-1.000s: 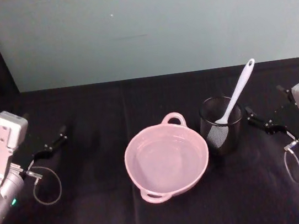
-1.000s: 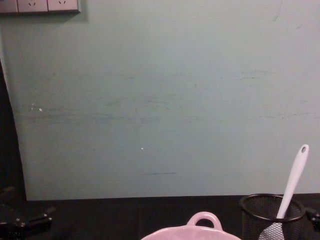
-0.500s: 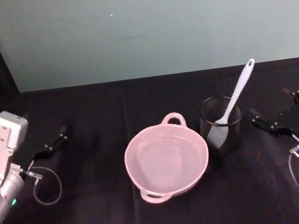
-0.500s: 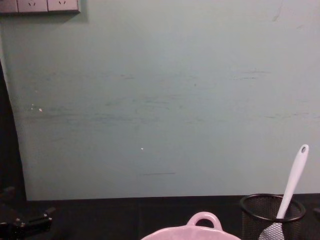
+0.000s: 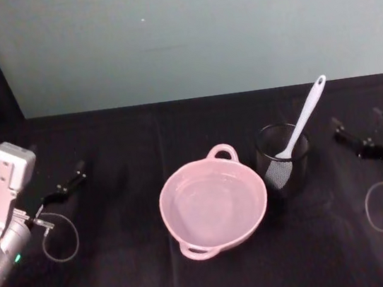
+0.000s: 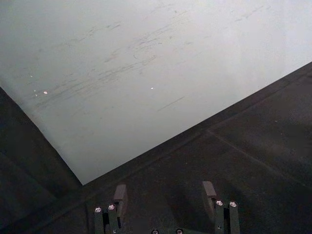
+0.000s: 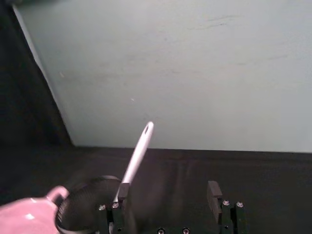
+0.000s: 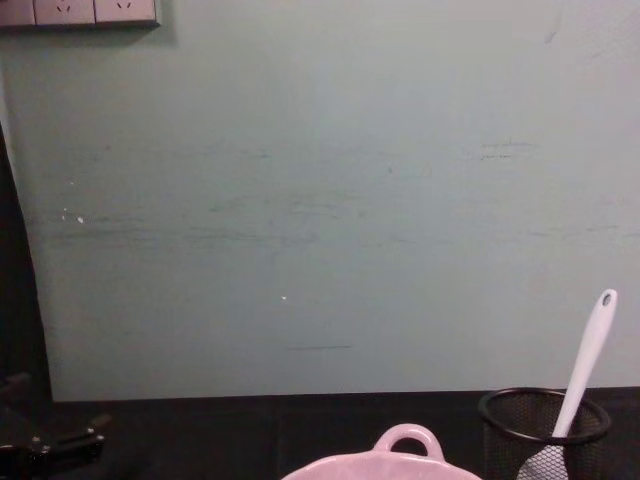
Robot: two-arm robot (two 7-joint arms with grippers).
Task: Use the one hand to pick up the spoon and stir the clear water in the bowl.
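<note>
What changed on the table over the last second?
The right end effector, open and empty, drew back from the mesh cup toward the robot's right, and its arm slid toward the edge of the head view. Nothing was gripped or released. The spoon still leans in the cup. The pink bowl and the left end effector have not moved.

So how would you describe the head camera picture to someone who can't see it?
A pale pink bowl sits mid-table on black cloth, with a white spoon leaning in a black mesh cup to its right. The robot's left tool and right tool are open at the table's two sides, neither touching anything.
</note>
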